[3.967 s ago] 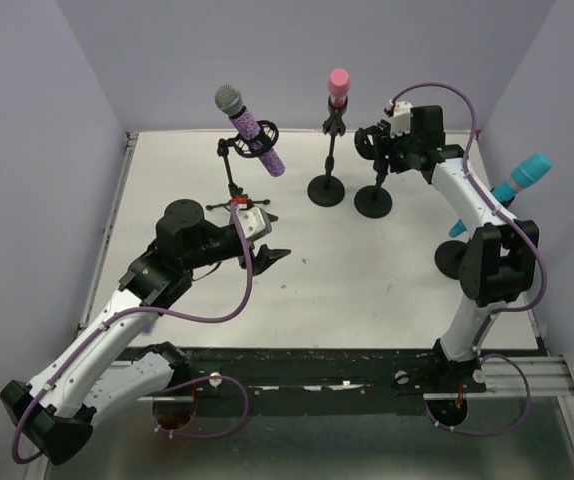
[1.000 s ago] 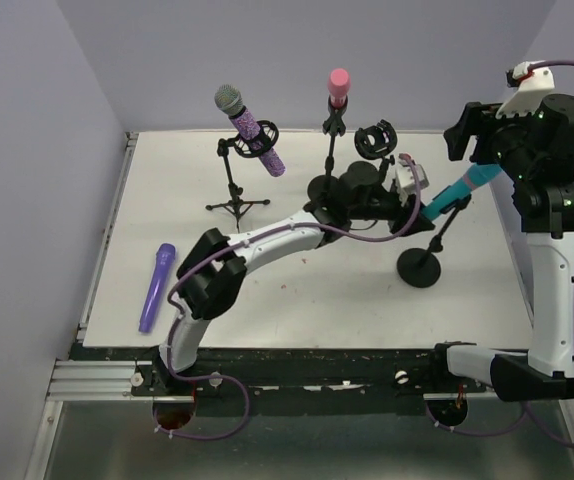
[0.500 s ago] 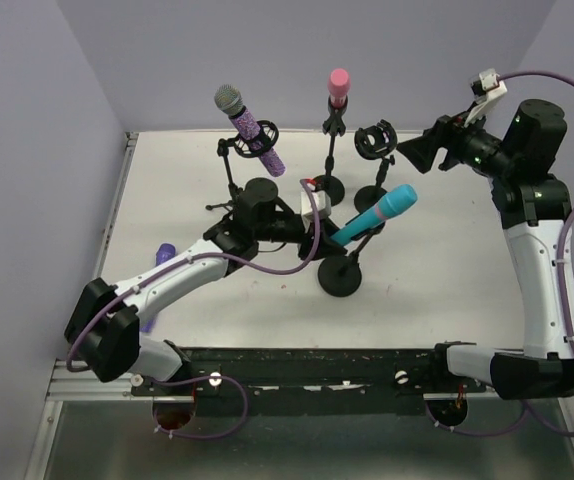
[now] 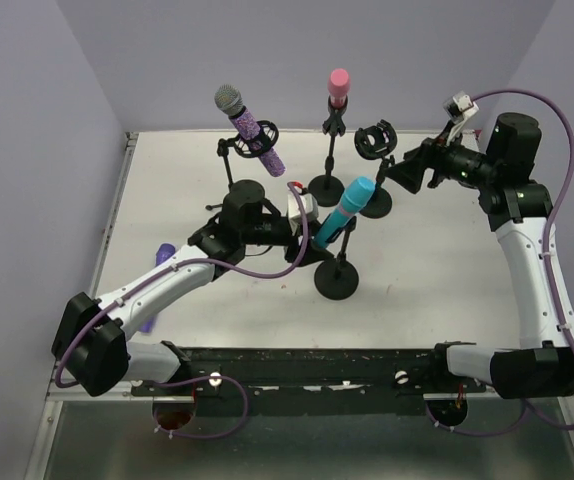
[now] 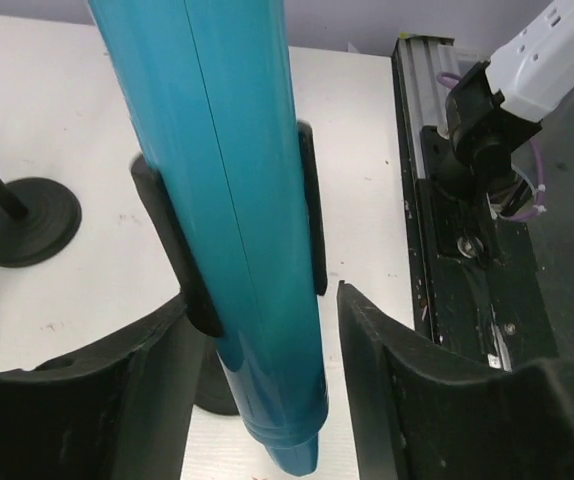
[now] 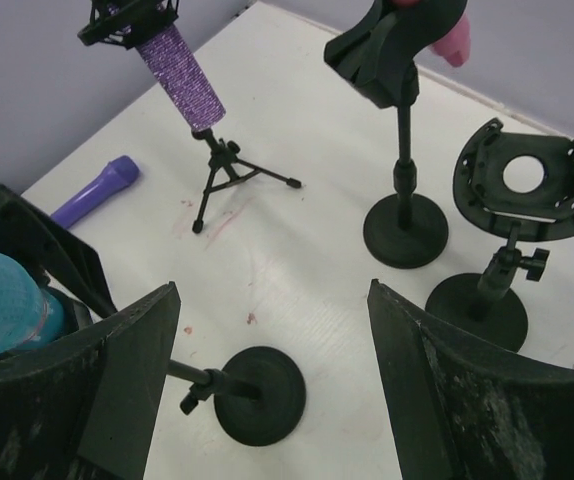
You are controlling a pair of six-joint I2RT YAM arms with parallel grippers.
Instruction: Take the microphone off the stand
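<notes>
On stand, teal microphone aslant, head-up.

Work cell from above. A white table top, flecked with a few small red specks, is enclosed by a plain lavender back wall, left wall and right wall. A black metal rail runs along the near edge. Lighting is even, and shadows are soft.
</notes>
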